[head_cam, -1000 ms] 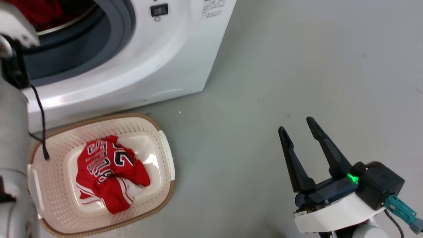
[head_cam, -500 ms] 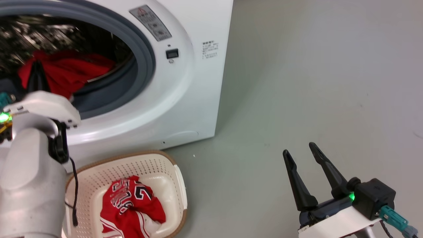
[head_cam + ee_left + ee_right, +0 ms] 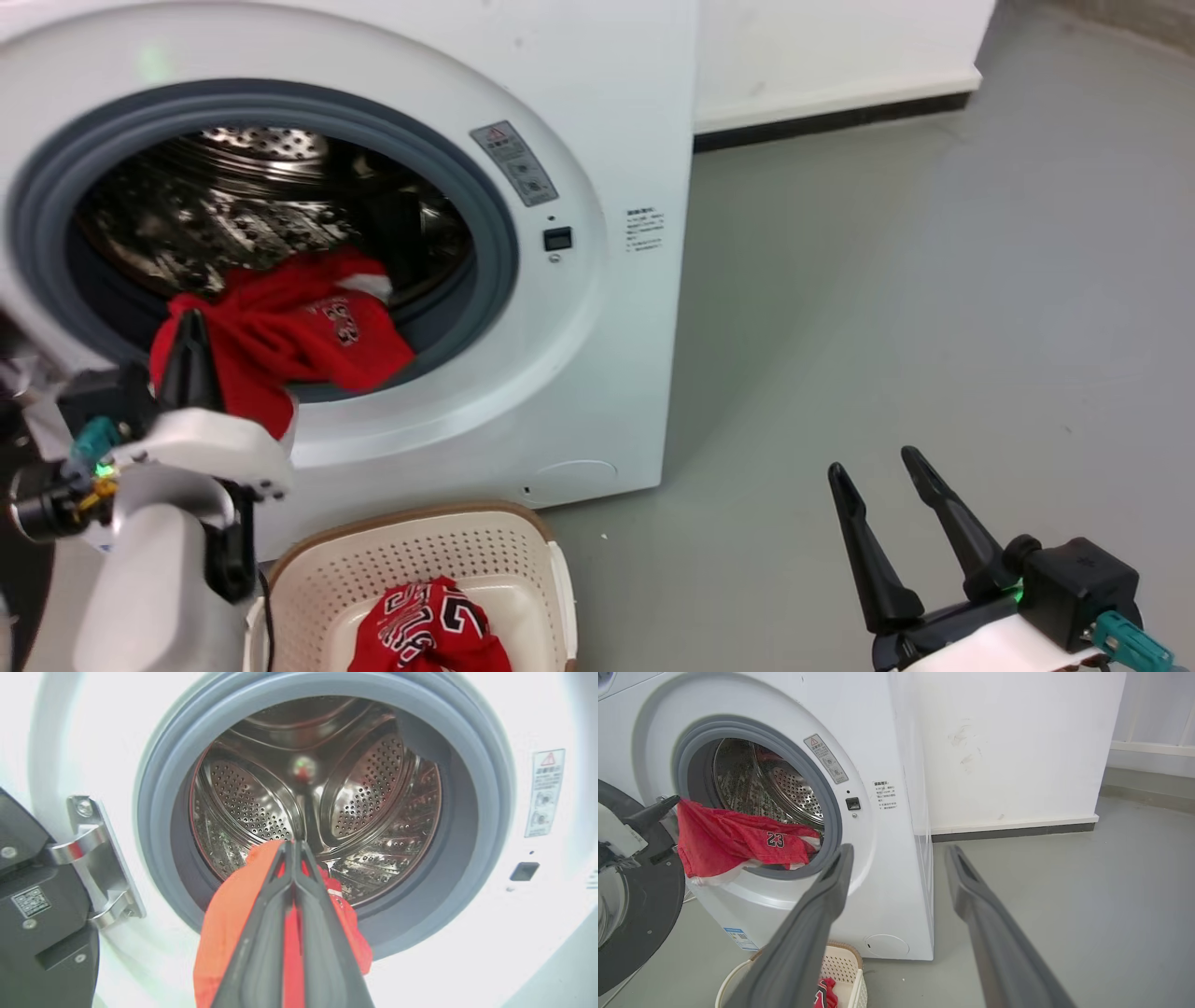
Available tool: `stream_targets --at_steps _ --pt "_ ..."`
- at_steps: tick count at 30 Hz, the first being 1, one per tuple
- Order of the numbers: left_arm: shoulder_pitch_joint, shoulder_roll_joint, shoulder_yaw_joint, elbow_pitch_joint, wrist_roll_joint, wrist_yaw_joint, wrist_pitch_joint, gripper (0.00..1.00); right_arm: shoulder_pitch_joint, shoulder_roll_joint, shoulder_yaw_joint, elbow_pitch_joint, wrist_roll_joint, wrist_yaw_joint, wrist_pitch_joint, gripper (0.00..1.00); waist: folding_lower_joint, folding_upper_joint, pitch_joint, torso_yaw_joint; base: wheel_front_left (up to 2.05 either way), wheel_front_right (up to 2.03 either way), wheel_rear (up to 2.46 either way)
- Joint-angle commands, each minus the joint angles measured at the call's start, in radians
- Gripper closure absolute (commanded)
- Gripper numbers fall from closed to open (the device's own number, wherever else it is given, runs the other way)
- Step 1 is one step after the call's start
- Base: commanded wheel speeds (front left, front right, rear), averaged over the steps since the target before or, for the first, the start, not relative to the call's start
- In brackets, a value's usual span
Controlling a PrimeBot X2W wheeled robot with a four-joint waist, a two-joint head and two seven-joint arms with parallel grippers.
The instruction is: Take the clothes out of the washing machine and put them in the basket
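Nearest, at lower right, the right gripper (image 3: 872,464) hovers over the grey floor (image 3: 934,280), fingers spread and empty. At lower left the basket (image 3: 401,560) stands just before the washing machine (image 3: 597,355); a lettered red jersey (image 3: 431,635) lies crumpled in it. Beyond and left of the basket, the left gripper (image 3: 293,843) has its fingers pressed together on a second red garment (image 3: 299,331) — marked 23 — which drapes over the grey porthole rim (image 3: 495,243), partly outside, partly within the perforated steel drum (image 3: 364,788). Beyond the machine — a white wall (image 3: 1008,742) with dark skirting.
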Motion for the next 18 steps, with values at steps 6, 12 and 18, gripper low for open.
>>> stream_targets --at_steps 6,12,18 --pt "0.160 -0.045 -0.040 -0.170 0.004 0.010 0.049 1.00 0.041 0.002 -0.022 -0.025 -0.008 -0.001 0.017 0.00 0.0004 -0.0001 -0.050 0.070 0.00 0.00 0.00" --pt "0.342 -0.070 -0.061 -0.399 -0.008 0.035 0.154 1.00 0.059 0.002 -0.030 -0.050 -0.014 -0.001 0.035 0.00 0.0004 -0.0001 -0.052 0.105 0.00 0.00 0.00" --pt "0.501 -0.099 -0.084 -0.583 -0.004 0.070 0.222 1.00 0.050 0.002 -0.036 -0.065 -0.016 -0.001 0.042 0.00 0.0004 -0.0001 -0.030 0.125 0.00 0.00 0.00"
